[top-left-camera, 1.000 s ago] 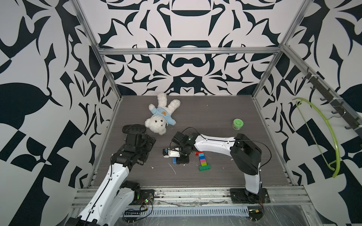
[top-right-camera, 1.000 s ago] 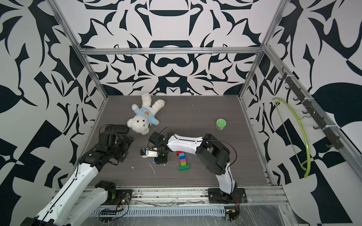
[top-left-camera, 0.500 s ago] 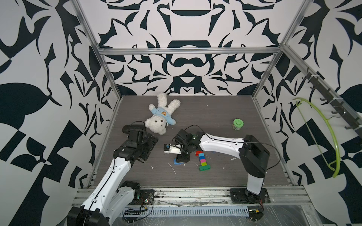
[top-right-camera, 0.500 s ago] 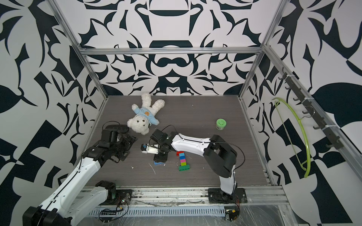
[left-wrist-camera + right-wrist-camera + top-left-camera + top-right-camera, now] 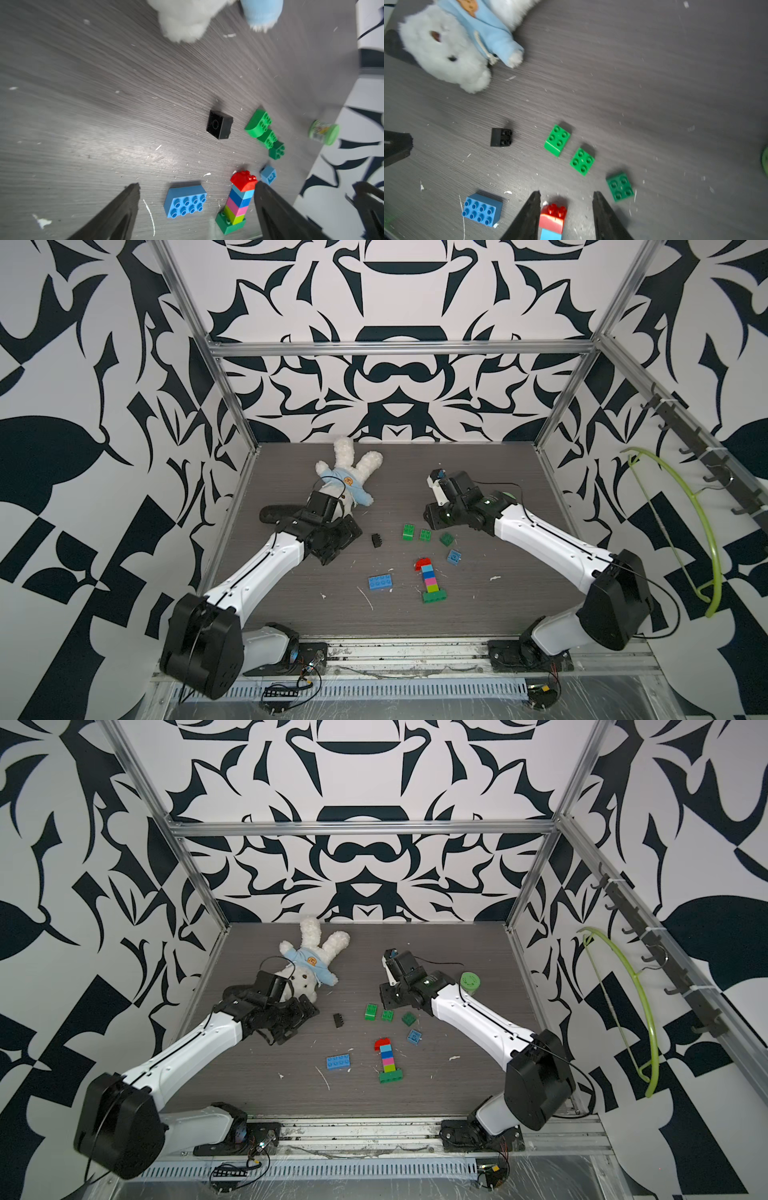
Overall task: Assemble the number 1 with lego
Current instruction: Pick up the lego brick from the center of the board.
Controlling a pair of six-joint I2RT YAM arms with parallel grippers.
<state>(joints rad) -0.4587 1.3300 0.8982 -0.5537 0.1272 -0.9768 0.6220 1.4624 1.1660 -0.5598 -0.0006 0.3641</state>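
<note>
The lego column lies flat on the table in both top views: red cap (image 5: 422, 563), then light blue, blue, pink and lime bricks on a green base (image 5: 434, 596) (image 5: 390, 1075). Left of it lies a loose blue eight-stud brick (image 5: 380, 581) (image 5: 185, 201). Behind are a black brick (image 5: 377, 540), two green bricks (image 5: 408, 531) (image 5: 424, 535), a dark green one (image 5: 446, 538) and a small blue one (image 5: 454, 556). My left gripper (image 5: 343, 533) (image 5: 195, 184) hangs open and empty left of the black brick. My right gripper (image 5: 431, 516) (image 5: 566, 192) hangs open behind the green bricks, holding nothing.
A white plush teddy bear in a light blue top lies at the back left, its head right behind my left wrist. A green-lidded jar (image 5: 470, 982) stands beside my right forearm. A lime hanger (image 5: 685, 522) hangs on the right wall.
My right gripper has opened off the blue eight-stud brick and pulled back to the right rear, uncovering the loose bricks. My left gripper has moved a little toward the middle.
</note>
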